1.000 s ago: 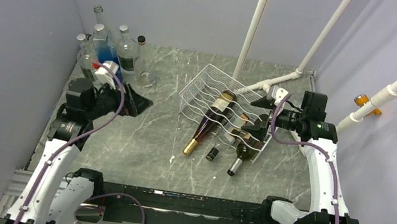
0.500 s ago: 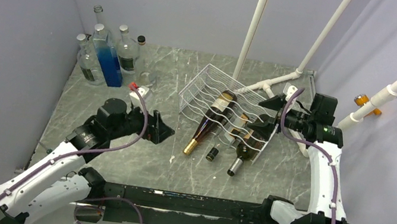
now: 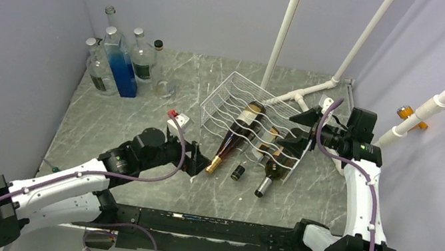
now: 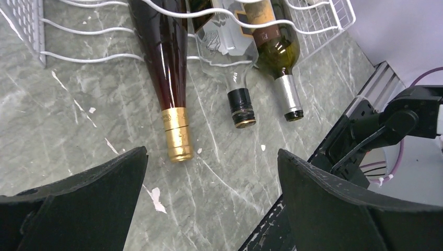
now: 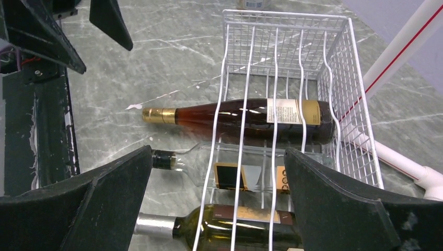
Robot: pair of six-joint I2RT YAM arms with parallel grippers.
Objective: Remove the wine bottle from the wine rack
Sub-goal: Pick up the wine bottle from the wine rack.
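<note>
Nothing lifted yet. My left gripper (image 4: 209, 172) is spread wide and empty, with the dark red glass wine bottle with a gold foil neck (image 4: 167, 68) just ahead of it, cradled in the white wire wine rack (image 5: 284, 31). The right gripper (image 5: 218, 157) is also wide and empty, rack beneath it.

Clear bottles (image 3: 143, 62) stand in the far-left corner; white pipes (image 3: 283, 34) rise behind.

Black left gripper (image 4: 211, 154), fingers (image 4: 78, 209) spread wide, facing three bottles in a white wire rack (image 4: 23, 15): gold-capped dark red wine bottle (image 4: 164, 57), black-capped clear bottle (image 4: 230, 47), silver-capped green bottle (image 4: 274, 47).
</note>
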